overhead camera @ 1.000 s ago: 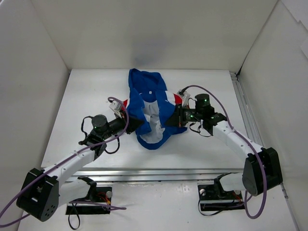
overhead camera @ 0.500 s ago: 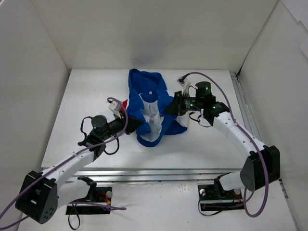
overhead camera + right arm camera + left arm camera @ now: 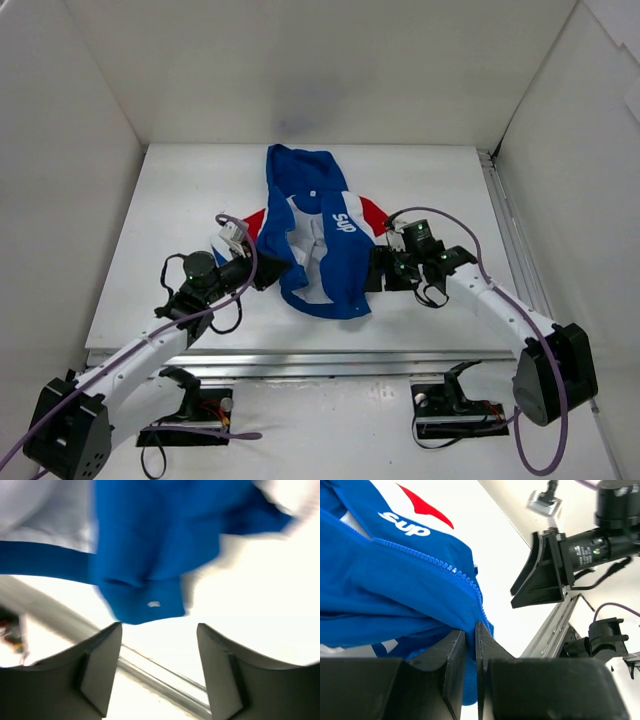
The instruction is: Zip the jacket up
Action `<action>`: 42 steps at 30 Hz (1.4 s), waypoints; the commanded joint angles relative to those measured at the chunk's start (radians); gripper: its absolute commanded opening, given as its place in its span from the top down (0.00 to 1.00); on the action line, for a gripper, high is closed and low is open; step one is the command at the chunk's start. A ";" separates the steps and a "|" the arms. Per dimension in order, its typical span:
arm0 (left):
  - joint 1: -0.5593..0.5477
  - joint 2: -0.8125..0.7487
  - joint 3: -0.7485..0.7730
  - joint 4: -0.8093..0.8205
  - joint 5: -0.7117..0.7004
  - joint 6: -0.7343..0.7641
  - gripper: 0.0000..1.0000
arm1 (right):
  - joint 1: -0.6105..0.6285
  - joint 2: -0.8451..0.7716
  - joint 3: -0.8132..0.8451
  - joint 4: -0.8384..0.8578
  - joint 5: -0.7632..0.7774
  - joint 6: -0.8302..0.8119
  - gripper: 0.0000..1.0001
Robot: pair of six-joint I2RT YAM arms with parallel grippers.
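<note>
The blue jacket (image 3: 335, 265) lies unzipped mid-table, its white lining showing between the two front panels. The right panel lies flat with its white lettering (image 3: 343, 221) facing up. My left gripper (image 3: 268, 270) is at the jacket's left front edge. In the left wrist view it (image 3: 471, 632) is shut on blue fabric just below the zipper teeth (image 3: 455, 572). My right gripper (image 3: 374, 270) stands just right of the right panel, apart from it. In the right wrist view it (image 3: 159, 629) is open and empty, with the jacket's blue hem (image 3: 145, 600) just beyond its fingertips.
White walls enclose the table on three sides. A metal rail (image 3: 505, 230) runs along the right side and another (image 3: 300, 358) along the front edge. Purple cables loop over both arms.
My right gripper opened and let go of the right front panel, which dropped flat with its lettering up; the arm drew back to the right. The left gripper kept its hold and shifted slightly left.
</note>
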 commanded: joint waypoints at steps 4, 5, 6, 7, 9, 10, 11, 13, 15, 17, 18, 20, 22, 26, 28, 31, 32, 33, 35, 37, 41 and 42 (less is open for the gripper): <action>0.005 -0.071 0.003 -0.014 -0.009 -0.007 0.92 | 0.101 -0.091 0.085 -0.093 0.328 0.051 0.33; 0.005 -0.074 0.006 -0.026 -0.013 -0.008 0.92 | 0.130 -0.088 0.104 -0.102 0.366 0.049 0.30; 0.005 -0.080 0.006 -0.037 -0.017 -0.010 0.92 | 0.143 -0.078 0.127 -0.131 0.375 0.046 0.30; 0.005 -0.092 0.006 -0.061 -0.031 -0.012 0.91 | 0.162 -0.048 0.173 -0.148 0.410 0.044 0.29; 0.005 -0.117 0.010 -0.097 -0.052 -0.013 0.91 | 0.217 -0.016 0.207 -0.179 0.467 0.057 0.26; 0.005 -0.126 0.013 -0.149 -0.086 -0.010 0.90 | 0.242 0.013 0.233 -0.184 0.487 0.063 0.25; 0.005 -0.134 0.029 -0.184 -0.104 -0.008 0.91 | 0.289 0.027 0.247 -0.188 0.515 0.072 0.24; 0.005 -0.158 0.038 -0.270 -0.172 -0.007 0.91 | 0.332 0.069 0.283 -0.201 0.546 0.101 0.22; 0.005 -0.183 0.036 -0.321 -0.221 -0.015 0.91 | 0.393 0.118 0.320 -0.216 0.590 0.127 0.21; 0.005 -0.192 0.030 -0.342 -0.243 -0.022 0.91 | 0.458 0.155 0.340 -0.231 0.619 0.152 0.19; 0.005 -0.195 0.026 -0.355 -0.250 -0.031 0.91 | 0.473 0.193 0.360 -0.236 0.630 0.161 0.19; 0.005 -0.194 0.013 -0.359 -0.255 -0.044 0.91 | 0.518 0.225 0.379 -0.256 0.676 0.185 0.19; 0.005 -0.188 0.003 -0.367 -0.258 -0.058 0.91 | 0.544 0.276 0.408 -0.264 0.702 0.195 0.19; 0.005 -0.183 -0.014 -0.375 -0.263 -0.068 0.91 | 0.591 0.351 0.455 -0.279 0.737 0.225 0.19; 0.005 -0.186 -0.022 -0.378 -0.258 -0.071 0.91 | 0.611 0.402 0.472 -0.287 0.763 0.241 0.19; 0.005 -0.203 -0.031 -0.381 -0.255 -0.071 0.91 | 0.618 0.465 0.478 -0.291 0.782 0.259 0.20; 0.005 -0.212 -0.031 -0.385 -0.255 -0.068 0.91 | 0.618 0.477 0.480 -0.294 0.791 0.270 0.20; 0.005 -0.217 -0.034 -0.393 -0.258 -0.067 0.91 | 0.622 0.498 0.481 -0.294 0.796 0.273 0.20; 0.005 -0.226 -0.036 -0.404 -0.260 -0.064 0.91 | 0.619 0.515 0.481 -0.294 0.808 0.281 0.20; 0.005 -0.232 -0.040 -0.407 -0.257 -0.064 0.91 | 0.619 0.538 0.483 -0.294 0.822 0.285 0.20; 0.005 -0.246 -0.043 -0.411 -0.247 -0.062 0.91 | 0.618 0.572 0.488 -0.297 0.831 0.288 0.21; 0.005 -0.247 -0.043 -0.414 -0.246 -0.059 0.91 | 0.619 0.578 0.488 -0.297 0.843 0.290 0.21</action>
